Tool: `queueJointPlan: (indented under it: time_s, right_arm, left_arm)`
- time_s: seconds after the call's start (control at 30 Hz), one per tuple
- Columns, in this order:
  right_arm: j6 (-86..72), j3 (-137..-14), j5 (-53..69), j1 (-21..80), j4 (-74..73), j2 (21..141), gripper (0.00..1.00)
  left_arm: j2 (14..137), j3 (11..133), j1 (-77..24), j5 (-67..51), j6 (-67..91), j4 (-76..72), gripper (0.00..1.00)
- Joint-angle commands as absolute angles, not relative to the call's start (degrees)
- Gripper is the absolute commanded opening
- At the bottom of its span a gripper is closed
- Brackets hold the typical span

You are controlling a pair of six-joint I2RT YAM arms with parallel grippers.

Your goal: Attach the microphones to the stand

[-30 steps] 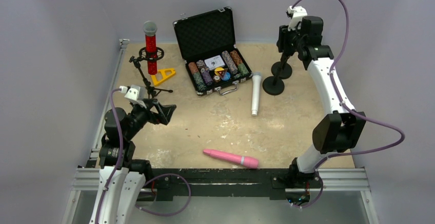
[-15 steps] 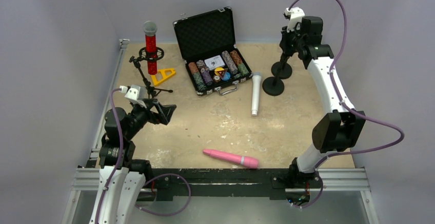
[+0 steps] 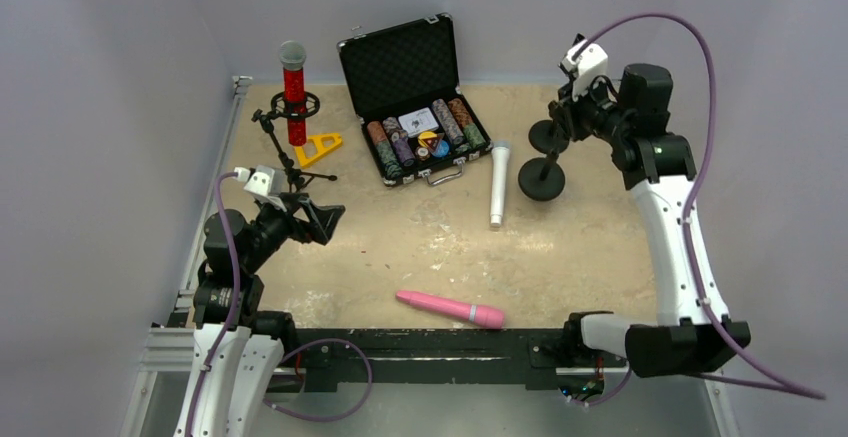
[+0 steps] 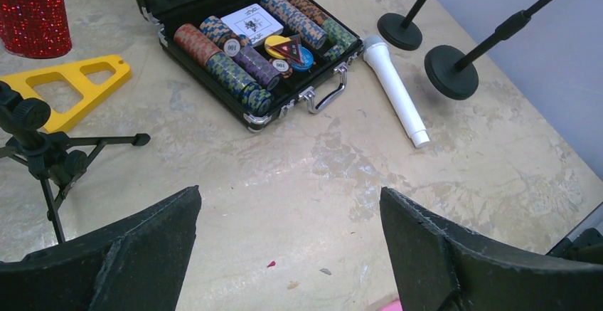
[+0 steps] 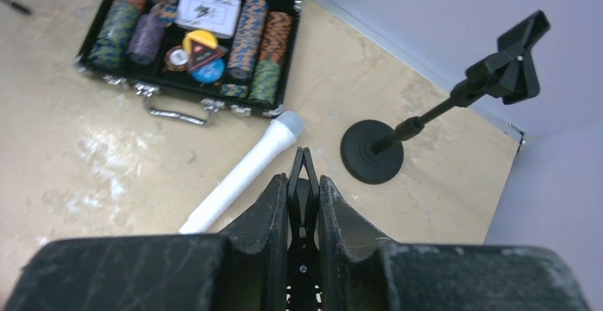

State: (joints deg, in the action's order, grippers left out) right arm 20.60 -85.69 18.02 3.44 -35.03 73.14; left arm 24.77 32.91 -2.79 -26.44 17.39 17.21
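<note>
Right pincer (image 5: 303, 180): clenched on the thin black clip at the top of the leaning stand (image 3: 543, 179), over the far right part of the tabletop (image 3: 590, 247)
Left pincer (image 4: 288, 254): released, jaws spread wide, hovering high near the left edge, just beside the tripod stand (image 3: 285, 157)
Leaning stand: pole tilted, round base near the white microphone's head; whether the base sits flat I cannot tell
Second stand (image 3: 548, 137): just behind the leaning one, close to the far right edge
Red microphone (image 3: 293, 97): upright in the ring of the tripod stand, far left corner
White microphone (image 3: 497, 182): lying flat, head just beside the handle of the chip case (image 3: 410, 97), between the case and the leaning stand's base
Pink microphone (image 3: 450, 308): lying flat close to the near edge, between the two arm bases
Yellow triangle (image 3: 318, 147): flat between the tripod stand and the chip case
Open room: bare tabletop spans the middle, between the left pincer, white microphone and pink microphone; a bare strip also runs along the right edge, nearer than the stands
</note>
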Motion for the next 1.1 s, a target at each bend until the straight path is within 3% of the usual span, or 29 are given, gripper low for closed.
queueJointPlan:
  time_s: [0.0, 0.3, 0.57, 0.87, 1.07]
  right_arm:
    - [28.8, -84.2, 29.0, 3.6, -40.0, 67.3, 0.00]
    - [39.8, -89.3, 51.5, 5.8, -57.1, 64.1, 0.00]
    - [44.3, -90.7, 49.8, 20.6, -57.7, 70.3, 0.00]
    - [52.9, -98.9, 48.2, 27.5, -61.6, 81.3, 0.00]
    - [51.5, -99.5, 48.4, 27.9, -63.5, 83.3, 0.16]
  left_arm:
    - [24.4, 33.2, -3.1, -28.0, 16.6, 14.9, 0.99]
    - [24.5, 33.2, -3.1, -29.4, 16.1, 14.2, 0.99]
    - [24.2, 33.1, -3.1, -29.5, 15.4, 14.1, 0.99]
    - [24.4, 33.3, -3.1, -29.1, 14.8, 14.4, 0.99]
    - [24.8, 33.1, -3.1, -29.8, 14.8, 14.0, 0.99]
